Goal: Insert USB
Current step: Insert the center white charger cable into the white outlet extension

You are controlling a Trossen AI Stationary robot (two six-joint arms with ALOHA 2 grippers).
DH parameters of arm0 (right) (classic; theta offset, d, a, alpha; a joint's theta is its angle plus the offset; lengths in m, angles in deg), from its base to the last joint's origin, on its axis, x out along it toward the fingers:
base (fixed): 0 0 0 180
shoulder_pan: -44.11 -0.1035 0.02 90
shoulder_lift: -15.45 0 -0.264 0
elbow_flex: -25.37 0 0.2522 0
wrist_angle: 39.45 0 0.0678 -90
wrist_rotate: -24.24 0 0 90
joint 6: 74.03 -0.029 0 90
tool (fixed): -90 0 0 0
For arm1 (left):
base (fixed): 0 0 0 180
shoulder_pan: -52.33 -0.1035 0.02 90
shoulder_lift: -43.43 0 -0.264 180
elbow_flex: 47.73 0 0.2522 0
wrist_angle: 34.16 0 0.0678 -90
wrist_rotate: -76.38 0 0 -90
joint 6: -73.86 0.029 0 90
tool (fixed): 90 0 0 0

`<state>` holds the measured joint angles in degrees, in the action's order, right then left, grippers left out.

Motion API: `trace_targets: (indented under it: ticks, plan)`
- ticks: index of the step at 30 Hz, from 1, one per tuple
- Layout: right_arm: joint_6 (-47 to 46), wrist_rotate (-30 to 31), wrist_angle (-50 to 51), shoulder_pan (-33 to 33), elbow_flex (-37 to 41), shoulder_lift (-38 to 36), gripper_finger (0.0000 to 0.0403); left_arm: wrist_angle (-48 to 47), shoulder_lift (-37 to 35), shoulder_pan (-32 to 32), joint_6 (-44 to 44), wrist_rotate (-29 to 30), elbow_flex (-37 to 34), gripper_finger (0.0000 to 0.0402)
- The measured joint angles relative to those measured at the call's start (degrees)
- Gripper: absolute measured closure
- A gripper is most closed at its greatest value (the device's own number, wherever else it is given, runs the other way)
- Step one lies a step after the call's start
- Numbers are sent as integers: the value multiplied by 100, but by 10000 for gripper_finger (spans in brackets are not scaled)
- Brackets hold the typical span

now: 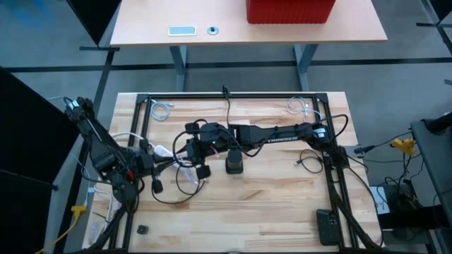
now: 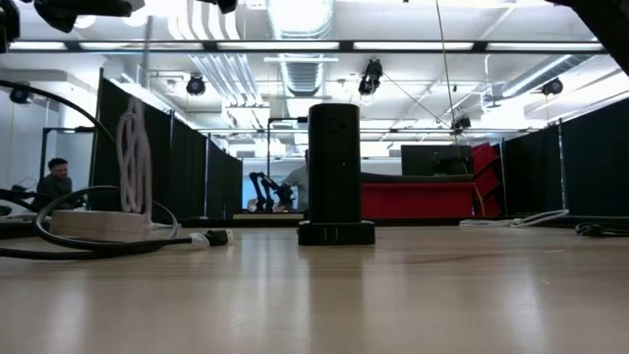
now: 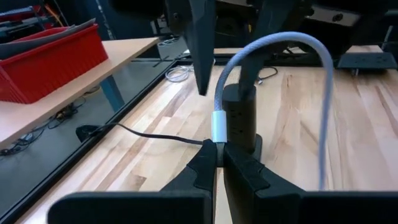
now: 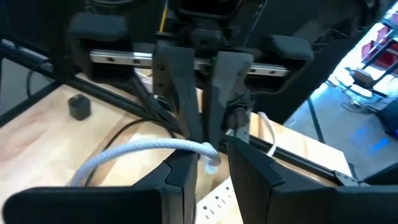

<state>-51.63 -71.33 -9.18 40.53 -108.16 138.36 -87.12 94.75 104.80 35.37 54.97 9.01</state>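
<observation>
White cable (image 3: 323,106) — black tower (image 3: 241,115) — red bin (image 3: 46,59).

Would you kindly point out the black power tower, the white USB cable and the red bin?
black power tower (image 2: 334,162), low view, front face.
white USB cable (image 3: 219,127), left wrist view, connector sleeve.
red bin (image 1: 289,10), high view, top.

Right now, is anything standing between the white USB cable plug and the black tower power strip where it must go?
Nothing visible does. The left claw holds the white braided USB cable above the wooden table, and the black tower power strip stands just behind it.
</observation>
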Motion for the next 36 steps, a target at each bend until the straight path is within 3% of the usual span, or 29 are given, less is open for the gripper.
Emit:
trace_targets:
  ticks: [8, 21, 33, 36]
  plan:
    - [-3, -66, 110, -16, 9, 0, 325, 494, 49, 0, 636, -66, 0, 397]
    - [-40, -43, 350, -32, -41, -3, 352, 470, 51, 0, 648, -81, 0, 397]
    - [-8, -41, 381, -54, -69, -46, 348, 446, 51, 0, 648, -82, 0, 397]
    - [-57, -43, 386, -54, -72, -49, 370, 443, 51, 0, 648, -78, 0, 397]
